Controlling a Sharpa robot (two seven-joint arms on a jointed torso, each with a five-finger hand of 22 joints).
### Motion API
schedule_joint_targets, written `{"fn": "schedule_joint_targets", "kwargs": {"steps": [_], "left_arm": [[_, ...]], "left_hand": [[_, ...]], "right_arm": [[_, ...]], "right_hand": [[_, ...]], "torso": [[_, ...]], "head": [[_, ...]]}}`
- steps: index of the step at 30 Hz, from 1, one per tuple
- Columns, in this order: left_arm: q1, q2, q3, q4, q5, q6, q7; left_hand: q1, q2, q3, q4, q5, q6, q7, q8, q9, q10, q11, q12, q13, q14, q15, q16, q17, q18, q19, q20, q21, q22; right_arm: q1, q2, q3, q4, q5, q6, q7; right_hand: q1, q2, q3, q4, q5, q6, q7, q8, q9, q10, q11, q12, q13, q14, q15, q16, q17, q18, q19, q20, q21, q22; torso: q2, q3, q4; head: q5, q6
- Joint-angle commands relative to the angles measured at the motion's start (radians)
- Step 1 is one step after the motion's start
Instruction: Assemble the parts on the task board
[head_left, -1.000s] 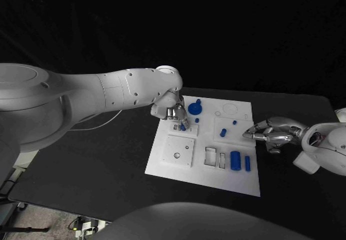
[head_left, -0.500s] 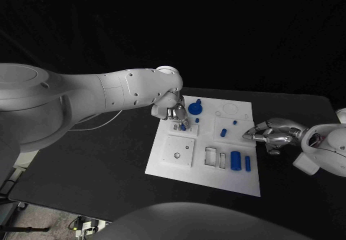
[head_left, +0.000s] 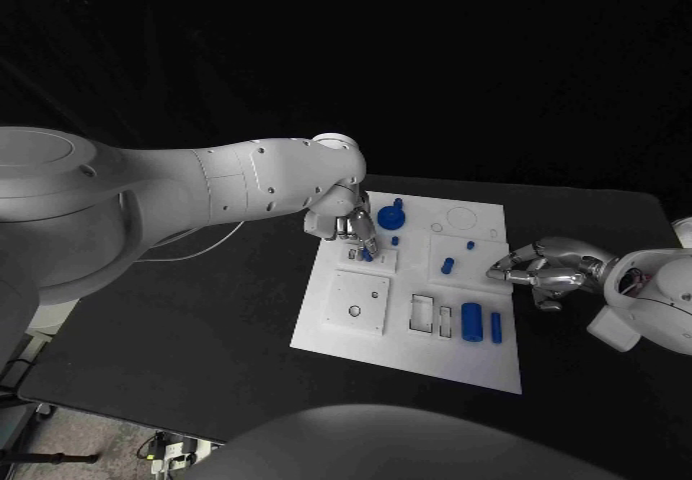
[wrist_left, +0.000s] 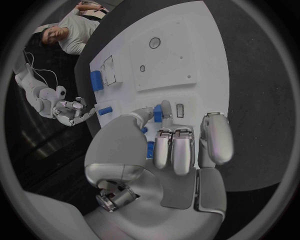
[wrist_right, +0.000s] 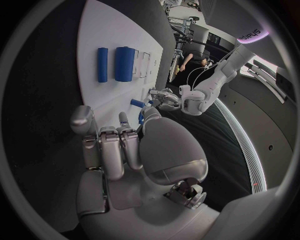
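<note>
I see the left hand (head_left: 346, 226) over the far left part of the task board (head_left: 366, 345), pinching a small blue part (wrist_left: 158, 113) between fingertips. The right hand (head_left: 541, 272) hangs at the board's right edge, fingers curled, holding nothing I can make out. Two blue cylinders (head_left: 482, 322) lie on the board's near right.

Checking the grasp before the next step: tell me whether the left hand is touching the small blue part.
Touching. In the left wrist view the left hand pinches the small blue part between two fingertips, with no gap visible.
</note>
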Motion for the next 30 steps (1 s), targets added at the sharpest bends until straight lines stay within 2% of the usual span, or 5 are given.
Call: {"fn": "schedule_joint_targets", "kwargs": {"steps": [1,13,18,30], "left_arm": [[-0.001,0.0,0.0,0.004,-0.004,-0.007,-0.098],[-0.001,-0.009,0.0,0.022,-0.021,-0.03,-0.102],[-0.002,-0.016,0.001,0.044,-0.047,-0.055,-0.111],[-0.005,-0.045,0.001,0.104,-0.094,-0.116,-0.116]], "left_hand": [[0.009,-0.005,0.024,-0.002,0.002,0.009,-0.002,0.001,0.007,0.103,-0.004,-0.005,0.262,0.107,-0.001,0.002,0.263,0.012,0.003,-0.001,-0.007,0.183],[0.001,-0.02,0.056,-0.004,-0.013,0.007,-0.002,0.004,0.022,0.103,-0.004,-0.005,0.262,0.107,-0.002,0.002,0.263,0.011,0.005,-0.003,-0.006,0.185],[-0.005,-0.024,0.061,-0.002,-0.022,0.005,-0.001,0.002,0.024,0.104,-0.004,-0.004,0.263,0.107,-0.002,0.002,0.263,0.01,0.009,-0.003,0.001,0.187],[-0.019,-0.024,0.074,0.01,-0.034,-0.002,0.001,-0.009,0.022,0.102,-0.003,-0.006,0.261,0.107,-0.003,0.002,0.263,0.01,0.012,-0.004,0.0,0.187]], "right_arm": [[-0.001,0.0,0.0,0.0,-0.002,0.022,-0.003],[-0.003,-0.001,0.0,0.0,-0.002,0.028,-0.008],[-0.006,-0.001,0.0,-0.002,-0.002,0.029,-0.008],[-0.011,-0.003,0.0,-0.008,0.0,0.031,-0.006]], "right_hand": [[0.012,-0.001,0.004,0.0,0.005,-0.001,0.004,-0.006,-0.001,0.052,-0.004,-0.006,0.228,0.106,0.004,0.003,0.263,0.007,-0.005,0.001,-0.007,0.096],[0.012,-0.001,0.005,0.0,0.005,-0.001,0.004,-0.006,-0.001,0.048,-0.004,-0.009,0.226,0.103,0.004,0.002,0.261,0.008,-0.009,0.001,-0.012,0.094],[0.011,-0.001,0.006,0.0,0.005,-0.002,0.004,-0.006,-0.001,0.046,-0.004,-0.01,0.225,0.101,0.004,0.001,0.26,0.008,-0.012,0.001,-0.015,0.093],[0.011,-0.002,0.007,0.0,0.004,-0.002,0.004,-0.006,-0.002,0.043,-0.003,-0.012,0.223,0.099,0.004,0.0,0.259,0.009,-0.016,0.001,-0.021,0.091]], "torso": [[0.0,0.0002,-0.0002],[0.0,-0.0002,-0.0009],[-0.002,-0.0009,0.0005],[0.0,-0.0002,-0.0008]], "head": [[0.001,0.0],[0.004,0.0],[0.001,0.0],[0.002,0.0]]}}
